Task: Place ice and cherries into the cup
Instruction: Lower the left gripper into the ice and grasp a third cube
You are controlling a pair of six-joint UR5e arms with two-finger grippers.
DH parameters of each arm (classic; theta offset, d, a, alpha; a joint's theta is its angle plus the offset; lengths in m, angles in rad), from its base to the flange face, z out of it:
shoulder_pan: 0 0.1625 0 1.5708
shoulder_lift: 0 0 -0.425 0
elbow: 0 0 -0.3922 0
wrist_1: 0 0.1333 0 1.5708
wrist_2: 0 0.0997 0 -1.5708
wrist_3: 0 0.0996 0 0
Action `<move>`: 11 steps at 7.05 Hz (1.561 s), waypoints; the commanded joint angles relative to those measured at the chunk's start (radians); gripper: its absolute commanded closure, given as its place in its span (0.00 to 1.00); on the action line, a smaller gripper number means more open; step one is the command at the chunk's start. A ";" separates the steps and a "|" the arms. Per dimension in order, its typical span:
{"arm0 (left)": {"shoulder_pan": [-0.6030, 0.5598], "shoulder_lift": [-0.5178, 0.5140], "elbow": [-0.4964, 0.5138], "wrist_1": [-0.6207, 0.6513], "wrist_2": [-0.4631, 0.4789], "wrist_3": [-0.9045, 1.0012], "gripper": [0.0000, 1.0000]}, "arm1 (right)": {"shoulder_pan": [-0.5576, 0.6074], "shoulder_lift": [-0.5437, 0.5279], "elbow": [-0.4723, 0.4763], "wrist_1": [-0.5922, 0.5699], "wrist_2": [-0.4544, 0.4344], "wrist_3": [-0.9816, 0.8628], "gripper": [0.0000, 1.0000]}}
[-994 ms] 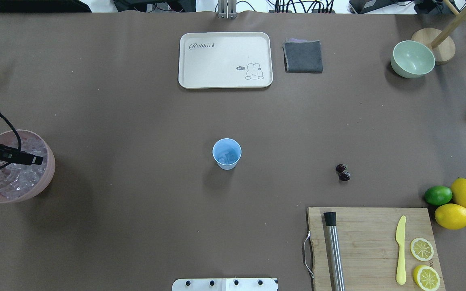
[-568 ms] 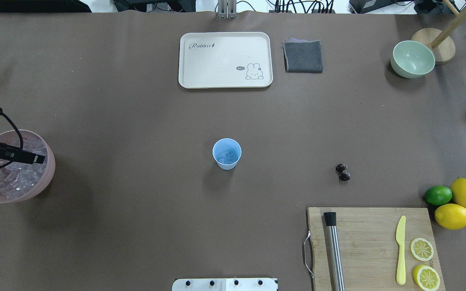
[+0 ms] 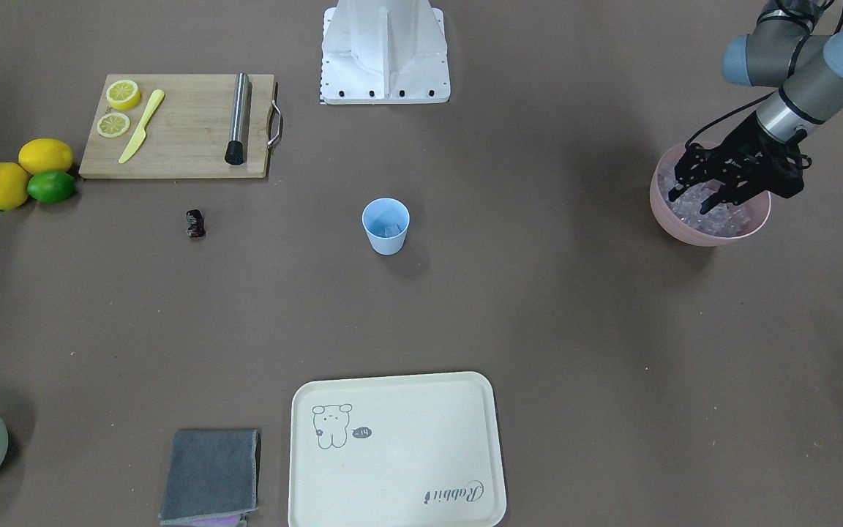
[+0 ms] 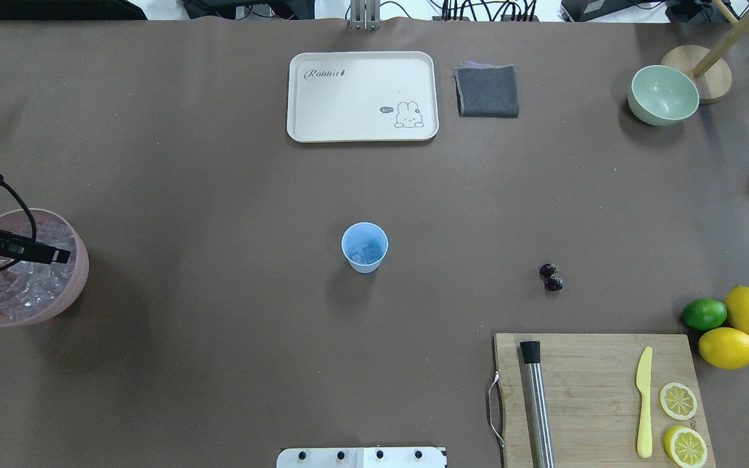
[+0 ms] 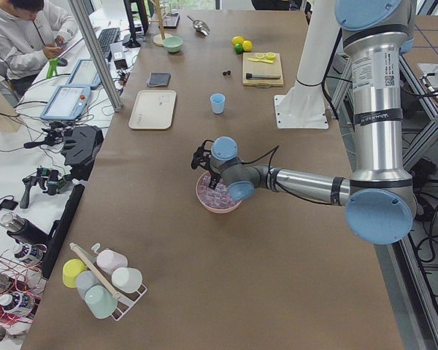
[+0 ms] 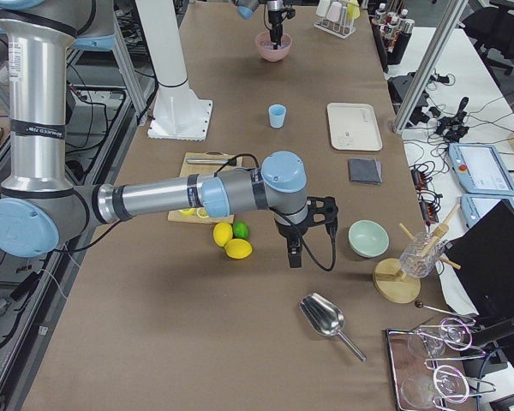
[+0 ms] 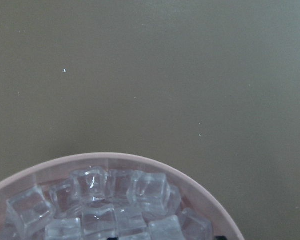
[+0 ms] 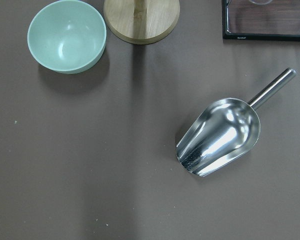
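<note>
The light-blue cup (image 4: 365, 247) stands upright mid-table with a few ice cubes (image 4: 367, 251) inside; it also shows in the front view (image 3: 386, 225). The ice (image 3: 721, 216) fills a pink bowl (image 3: 707, 236) at the table's left end, and shows in the left wrist view (image 7: 115, 200). My left gripper (image 3: 696, 199) is open, its fingers spread and dipped over the ice pile. The dark cherries (image 4: 551, 277) lie on the table right of the cup. My right gripper (image 6: 293, 255) hangs far right near the lemons; it is wide open.
A cutting board (image 4: 599, 396) holds a muddler, yellow knife and lemon slices. Two lemons and a lime (image 4: 705, 314) sit beside it. A cream tray (image 4: 361, 96), grey cloth (image 4: 487, 91) and pale green bowl (image 4: 664, 94) stand at the far edge. A metal scoop (image 8: 220, 137) lies below my right wrist.
My left gripper has shifted only slightly over the pink bowl of ice. Nothing else has moved.
</note>
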 commanded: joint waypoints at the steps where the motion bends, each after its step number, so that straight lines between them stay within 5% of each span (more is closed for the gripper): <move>1: 0.000 0.003 -0.004 0.000 -0.001 0.000 0.51 | 0.000 0.000 0.000 0.000 0.001 0.000 0.00; 6: -0.011 0.009 -0.017 -0.001 -0.052 0.000 0.90 | 0.000 0.000 0.000 0.000 0.001 0.000 0.00; 11: -0.117 -0.018 -0.046 0.002 -0.221 -0.012 1.00 | 0.000 0.000 0.002 0.000 0.001 0.000 0.00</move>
